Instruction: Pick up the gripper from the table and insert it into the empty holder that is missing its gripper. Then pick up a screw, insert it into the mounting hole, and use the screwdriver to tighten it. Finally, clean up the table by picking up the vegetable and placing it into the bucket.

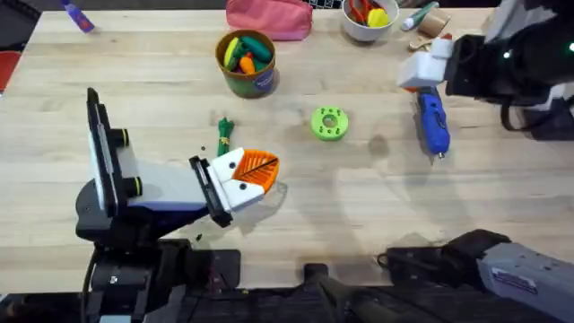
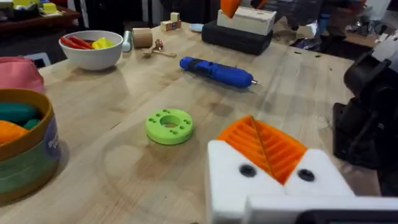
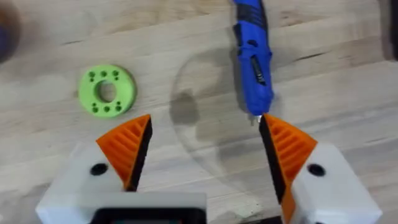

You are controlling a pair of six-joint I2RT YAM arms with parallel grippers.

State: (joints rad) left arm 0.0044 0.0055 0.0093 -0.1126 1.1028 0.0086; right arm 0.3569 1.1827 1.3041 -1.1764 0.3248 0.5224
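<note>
Above the screwdriver (image 3: 253, 59), the right claw (image 3: 202, 149) hangs with fingers apart; left claw's (image 1: 247, 175) state unclear.

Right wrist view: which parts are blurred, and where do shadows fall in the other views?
Right wrist view: the screwdriver is slightly soft, the near orange pads sharp. Overhead: faint shadows beside the green disc. Left wrist view: the bucket is blurred at the edge.

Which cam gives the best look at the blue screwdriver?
Left wrist: the screwdriver lies whole on the table, metal tip included, nothing covering it. Overhead shows it with its top end under the right tool. Right wrist crops it at the frame edge.
</note>
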